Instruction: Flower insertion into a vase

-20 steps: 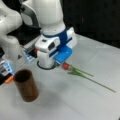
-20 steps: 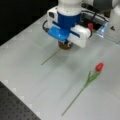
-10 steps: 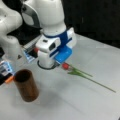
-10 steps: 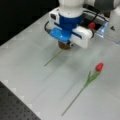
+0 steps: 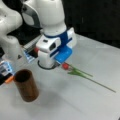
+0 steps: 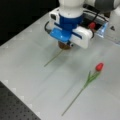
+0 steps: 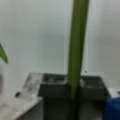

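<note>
In a front view the vase [image 5: 26,86] stands upright on the bench [image 5: 75,107] near its bottom left corner, to the left of the gripper [image 5: 48,65] and nearer the bottom edge. A flower [image 5: 82,74] lies flat on the bench to the gripper's right, its head just beside the gripper and its stalk running toward the right edge. In a front view this flower [image 6: 87,81] lies right of and below the gripper [image 6: 64,46], apart from it. A second stem [image 6: 53,58] is held in the air by the gripper, reaching from under the gripper toward the bottom left. In the wrist view that stem [image 7: 77,45] runs between the gripper [image 7: 73,88] fingers.
</note>
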